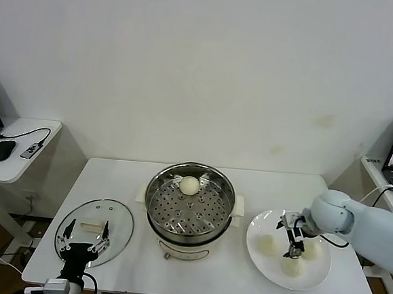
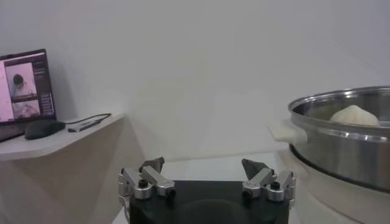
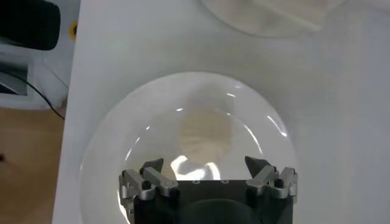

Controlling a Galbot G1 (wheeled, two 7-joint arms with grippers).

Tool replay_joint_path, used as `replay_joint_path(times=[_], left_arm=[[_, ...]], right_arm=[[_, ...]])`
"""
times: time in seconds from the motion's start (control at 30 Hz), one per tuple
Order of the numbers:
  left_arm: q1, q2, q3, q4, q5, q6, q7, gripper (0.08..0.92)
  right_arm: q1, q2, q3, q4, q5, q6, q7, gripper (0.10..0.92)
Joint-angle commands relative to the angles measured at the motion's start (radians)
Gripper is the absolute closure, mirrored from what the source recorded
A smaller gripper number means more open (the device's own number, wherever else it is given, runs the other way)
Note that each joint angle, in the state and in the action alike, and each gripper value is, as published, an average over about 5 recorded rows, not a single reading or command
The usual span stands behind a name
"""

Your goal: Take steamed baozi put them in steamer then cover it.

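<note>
Looking down on a white table (image 1: pixel 193 269) set against a plain white wall (image 1: pixel 203 66), with a small side shelf (image 1: pixel 16 148) off the robot's left carrying a mouse (image 1: pixel 2 149) and a cabled adapter, and laptops at both edges of the head view. Steamer (image 1: pixel 189 208) sits mid-table: shiny steel pot on a cream base, perforated tray inside, one baozi (image 1: pixel 189 184) resting on the tray toward the far side. Plate (image 1: pixel 259 257) is to the steamer's right, just beside it, holding three baozi: one on its left part (image 1: pixel 266 244), one on its right part (image 1: pixel 313 249), one at the near edge (image 1: pixel 290 267). Cover (image 1: pixel 119 222), clear glass with metal rim and cream handle, lies flat on the table left of the steamer, not on the pot. Right gripper (image 1: pixel 293 238) hangs over the middle of the plate between the three buns, pointing down; right wrist view shows its fingers spread wide with nothing between them and a bun (image 3: pixel 204 135) just beyond the tips. Left gripper (image 1: pixel 86 237) sits well raised at the near-left of the table over the near part of the cover, fingers also fully apart and empty; its wrist view looks across at the steamer's side wall (image 2: pixel 341 143) and the bun inside (image 2: pixel 354 115).
</note>
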Motion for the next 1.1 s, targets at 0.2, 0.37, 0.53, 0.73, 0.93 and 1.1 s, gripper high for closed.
replay_joint_path(times=[0.2,0.37,0.53,0.73,0.93,1.1], left_arm=[[0.005,-0.003,-0.002,0.003,0.011,-0.009,0.0,0.177],[0.004,-0.006,-0.001,0.003,0.013,-0.01,0.0,0.177],[0.003,-0.007,0.002,0.004,0.016,-0.01,-0.001,0.177],[0.003,-0.009,0.003,0.002,0.018,-0.011,-0.001,0.177],[0.005,-0.01,0.002,0.002,0.019,-0.014,-0.001,0.177],[0.005,-0.011,0.002,0.002,0.02,-0.016,-0.001,0.177]], right_arm=[[-0.081,0.06,0.087,-0.063,0.006,0.012,0.025,0.203],[-0.085,0.065,0.086,-0.074,0.014,0.019,0.016,0.203],[-0.098,0.074,0.089,-0.09,0.009,0.012,0.008,0.203],[-0.102,0.091,0.089,-0.112,-0.001,0.003,0.011,0.241],[-0.114,0.117,0.091,-0.134,-0.016,0.0,0.014,0.269],[-0.119,0.133,0.094,-0.151,-0.027,0.002,0.014,0.277]])
